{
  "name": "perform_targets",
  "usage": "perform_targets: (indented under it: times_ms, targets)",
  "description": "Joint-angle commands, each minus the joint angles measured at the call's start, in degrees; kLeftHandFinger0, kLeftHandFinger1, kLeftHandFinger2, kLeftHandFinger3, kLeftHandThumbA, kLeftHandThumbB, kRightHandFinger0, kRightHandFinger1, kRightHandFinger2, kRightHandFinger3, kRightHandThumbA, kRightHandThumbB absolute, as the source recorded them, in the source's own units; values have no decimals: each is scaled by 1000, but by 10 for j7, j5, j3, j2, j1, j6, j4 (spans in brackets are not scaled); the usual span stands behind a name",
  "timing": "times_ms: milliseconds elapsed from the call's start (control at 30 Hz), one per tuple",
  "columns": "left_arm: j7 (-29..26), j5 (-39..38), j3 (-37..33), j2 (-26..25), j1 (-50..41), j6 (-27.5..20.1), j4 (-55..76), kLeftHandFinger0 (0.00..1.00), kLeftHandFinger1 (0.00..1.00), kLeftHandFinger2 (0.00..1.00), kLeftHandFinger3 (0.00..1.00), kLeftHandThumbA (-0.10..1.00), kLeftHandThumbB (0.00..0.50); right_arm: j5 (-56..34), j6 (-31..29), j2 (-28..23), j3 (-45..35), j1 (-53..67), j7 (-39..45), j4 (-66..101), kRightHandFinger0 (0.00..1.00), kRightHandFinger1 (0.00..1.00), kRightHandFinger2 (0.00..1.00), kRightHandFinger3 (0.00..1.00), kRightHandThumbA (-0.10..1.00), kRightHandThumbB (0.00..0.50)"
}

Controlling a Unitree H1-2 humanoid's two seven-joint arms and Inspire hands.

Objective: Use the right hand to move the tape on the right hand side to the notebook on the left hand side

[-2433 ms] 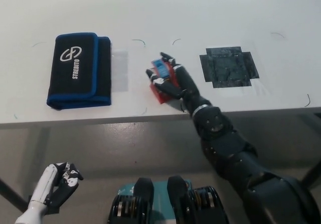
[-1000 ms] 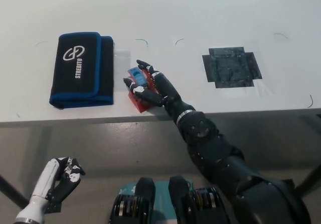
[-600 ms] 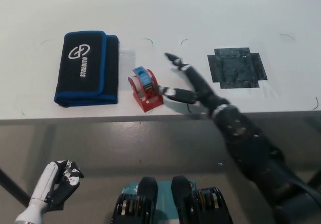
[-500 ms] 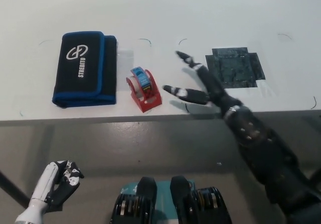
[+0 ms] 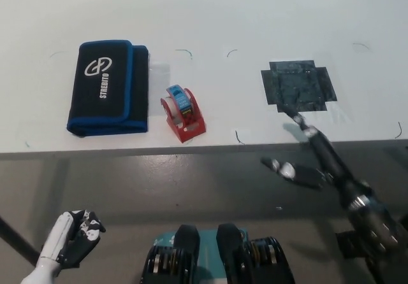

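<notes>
The red tape dispenser [image 5: 184, 114] stands near the front edge of the white worktop [image 5: 255, 16], just right of the black, blue-trimmed notebook [image 5: 107, 86] lettered "STREBITO", not on it. Bare worktop lies around both. A dark taped square [image 5: 298, 85] lies well to the right. The right robot hand [image 5: 306, 156], fingers spread and empty, hangs off the front edge. The left robot hand [image 5: 73, 239] rests low, fingers curled.

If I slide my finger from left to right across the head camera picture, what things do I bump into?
White left hand low down → black and blue notebook → red tape dispenser → dark tape patch on the table. The open black right hand overlaps the patch sideways, so its place is unclear.
</notes>
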State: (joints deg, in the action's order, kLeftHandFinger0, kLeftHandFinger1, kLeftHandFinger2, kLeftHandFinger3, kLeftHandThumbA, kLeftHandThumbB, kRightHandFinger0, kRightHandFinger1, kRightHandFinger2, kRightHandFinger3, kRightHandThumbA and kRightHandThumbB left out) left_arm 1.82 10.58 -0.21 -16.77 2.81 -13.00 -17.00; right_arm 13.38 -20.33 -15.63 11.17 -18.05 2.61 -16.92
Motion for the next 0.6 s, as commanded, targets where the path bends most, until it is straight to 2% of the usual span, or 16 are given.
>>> perform_targets:
  times_ms: [0, 67, 100, 133, 200, 300, 333, 400, 467, 500, 567]
  targets:
    - [-7, -2, 6, -4, -2, -15, 5, 0, 0, 15, 235, 258, 99, -13, 21, -28, -22, 62, 18, 94, 1000, 1000, 1000, 1000, 912, 376]
    - [-8, -4, 9, -6, -3, -17, 5, 1, 0, 17, 235, 272, 97, -11, 14, -28, -22, 71, 19, 96, 1000, 1000, 1000, 1000, 930, 377]
    - [-6, -6, 10, -7, -1, -14, 7, 7, 0, 17, 233, 258, 94, -18, 7, -34, -21, 91, 25, 105, 1000, 1000, 1000, 1000, 914, 361]
    - [-7, -3, 9, -6, 2, -15, 7, 29, 6, 46, 238, 261, 99, -16, -4, -41, -21, 114, 27, 114, 1000, 1000, 1000, 1000, 922, 364]
    - [-6, -3, 8, -6, 11, -19, 1, 15, 0, 59, 256, 260, 93, -20, -6, -47, -19, 131, 35, 111, 1000, 1000, 1000, 1000, 885, 364]
    - [-4, -4, 9, -10, 24, -14, -1, 42, 13, 87, 255, 266, 96, -21, -15, -49, -17, 137, 39, 100, 1000, 1000, 1000, 1000, 886, 336]
    - [-3, -6, 10, -11, 26, -16, 1, 44, 14, 88, 250, 265, 100, -12, -20, -49, -17, 143, 34, 97, 1000, 1000, 1000, 1000, 914, 348]
    - [-3, -5, 10, -12, 29, -18, 3, 60, 20, 92, 246, 289, 104, -17, -16, -48, -17, 149, 38, 104, 1000, 1000, 1000, 1000, 932, 341]
    - [-8, -5, 11, -8, 33, -28, -5, 47, 5, 82, 240, 311, 120, -33, -12, -49, -18, 144, 49, 105, 1000, 1000, 1000, 1000, 893, 336]
    - [-12, -4, 12, -5, 35, -26, -4, 45, 0, 77, 238, 330, 124, -36, -10, -51, -19, 136, 54, 103, 1000, 1000, 1000, 1000, 868, 316]
    - [-14, -3, 14, -2, 35, -15, 3, 62, 20, 113, 254, 339, 123, -46, -6, -51, -19, 128, 63, 99, 1000, 1000, 1000, 1000, 890, 319]
